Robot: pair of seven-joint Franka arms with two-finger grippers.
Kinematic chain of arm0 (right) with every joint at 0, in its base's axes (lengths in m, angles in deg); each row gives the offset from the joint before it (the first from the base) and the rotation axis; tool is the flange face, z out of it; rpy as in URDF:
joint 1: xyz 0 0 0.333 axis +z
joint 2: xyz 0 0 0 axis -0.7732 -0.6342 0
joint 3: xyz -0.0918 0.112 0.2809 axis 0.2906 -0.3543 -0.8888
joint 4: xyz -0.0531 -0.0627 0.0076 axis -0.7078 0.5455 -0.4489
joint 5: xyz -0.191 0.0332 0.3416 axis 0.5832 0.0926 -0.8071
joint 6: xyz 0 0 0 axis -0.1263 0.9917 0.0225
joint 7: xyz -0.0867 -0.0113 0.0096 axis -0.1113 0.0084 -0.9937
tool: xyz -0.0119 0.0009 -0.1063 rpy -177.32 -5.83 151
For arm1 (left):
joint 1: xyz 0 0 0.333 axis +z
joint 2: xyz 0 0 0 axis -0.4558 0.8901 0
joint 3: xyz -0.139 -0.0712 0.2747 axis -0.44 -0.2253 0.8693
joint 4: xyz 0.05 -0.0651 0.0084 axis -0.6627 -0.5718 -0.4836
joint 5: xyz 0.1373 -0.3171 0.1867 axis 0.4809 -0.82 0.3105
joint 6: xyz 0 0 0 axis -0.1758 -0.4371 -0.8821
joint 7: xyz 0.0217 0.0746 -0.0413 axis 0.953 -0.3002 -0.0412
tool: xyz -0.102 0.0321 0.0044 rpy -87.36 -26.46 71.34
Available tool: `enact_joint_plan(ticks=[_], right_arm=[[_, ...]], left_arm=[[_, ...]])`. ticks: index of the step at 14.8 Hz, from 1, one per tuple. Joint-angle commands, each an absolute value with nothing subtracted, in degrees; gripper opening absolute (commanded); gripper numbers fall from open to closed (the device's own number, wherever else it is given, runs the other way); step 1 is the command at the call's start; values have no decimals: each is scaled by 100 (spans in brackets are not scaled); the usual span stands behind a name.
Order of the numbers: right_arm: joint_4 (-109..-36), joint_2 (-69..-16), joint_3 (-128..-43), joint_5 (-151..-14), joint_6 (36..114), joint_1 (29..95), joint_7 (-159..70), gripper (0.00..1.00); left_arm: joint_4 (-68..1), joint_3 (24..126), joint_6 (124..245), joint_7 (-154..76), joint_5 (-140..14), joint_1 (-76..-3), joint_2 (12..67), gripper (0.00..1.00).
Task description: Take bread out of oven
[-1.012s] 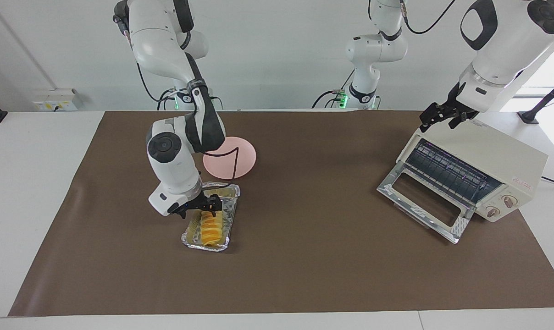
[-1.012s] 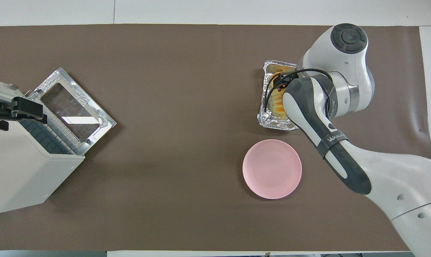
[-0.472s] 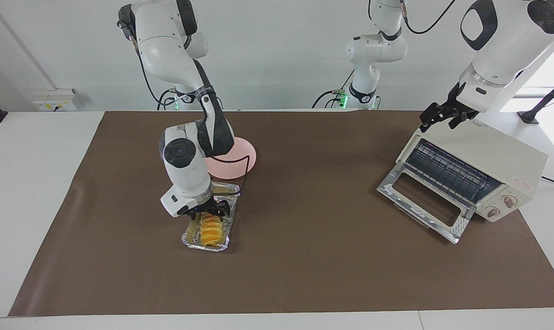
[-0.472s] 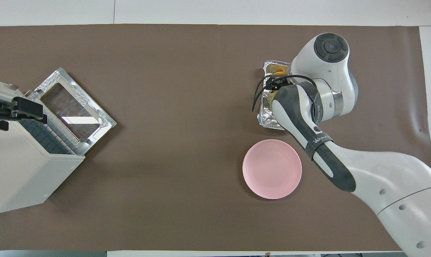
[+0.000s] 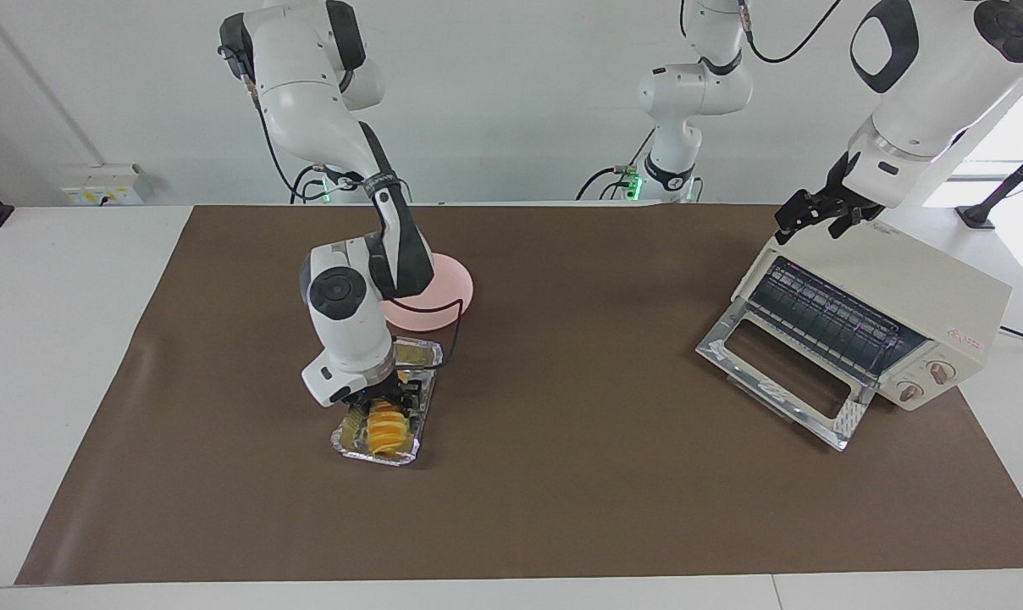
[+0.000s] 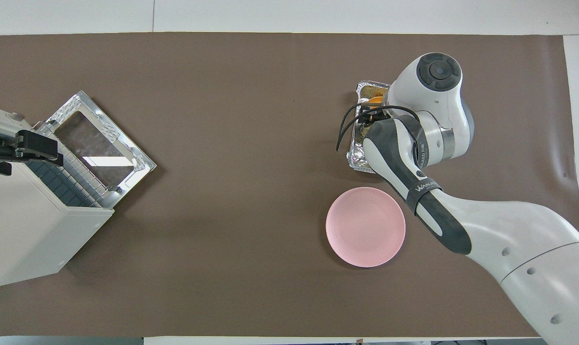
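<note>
Reaching into the foil tray for the bread

Facing view: the right gripper (image 5: 384, 395) sits low in the tray (image 5: 342, 442), lower left of centre, its fingers (image 5: 410, 393) straddling the bread (image 5: 383, 429); whether they press it or stand free I cannot tell. The bread lies in the tray, touching its floor. A plate (image 5: 448, 292) shows just above, half hidden by the arm. At the right edge the oven (image 5: 918, 292) stands with its door (image 5: 778, 373) dropped flat. The left gripper (image 5: 812, 219) waits over the oven's top edge, jaws spread, holding nothing

Overhead view: the right arm covers most of the tray (image 6: 355, 160) in the upper right; only a sliver of bread (image 6: 376, 100) shows. The plate (image 6: 365, 226) lies below it. The oven (image 6: 26, 230) fills the left edge, the left gripper (image 6: 23, 148) above it
</note>
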State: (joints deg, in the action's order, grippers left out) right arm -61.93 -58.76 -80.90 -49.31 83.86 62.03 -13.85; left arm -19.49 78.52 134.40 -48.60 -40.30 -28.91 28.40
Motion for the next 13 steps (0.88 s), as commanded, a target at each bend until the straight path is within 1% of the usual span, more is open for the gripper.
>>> enact_joint_plan(ticks=[1, 6, 10, 13], right_arm=[[-6199, -5856, -8120, -4788, 8464, 6154, -1247, 0], [-5989, -5891, -8129, -4788, 8306, 6154, -1247, 0], [-5681, -5883, -8129, -4797, 7833, 6154, -1264, 0], [-5338, -5804, -8146, -4876, 7227, 6162, -1264, 0]], left_arm=[[-2031, 7858, 13509, -4870, -3911, -2887, 2734, 100], [-2031, 7850, 13509, -4870, -3911, -2896, 2734, 100], [-2031, 7858, 13509, -4870, -3911, -2887, 2734, 100], [-2031, 7850, 13509, -4870, -3911, -2887, 2734, 100]])
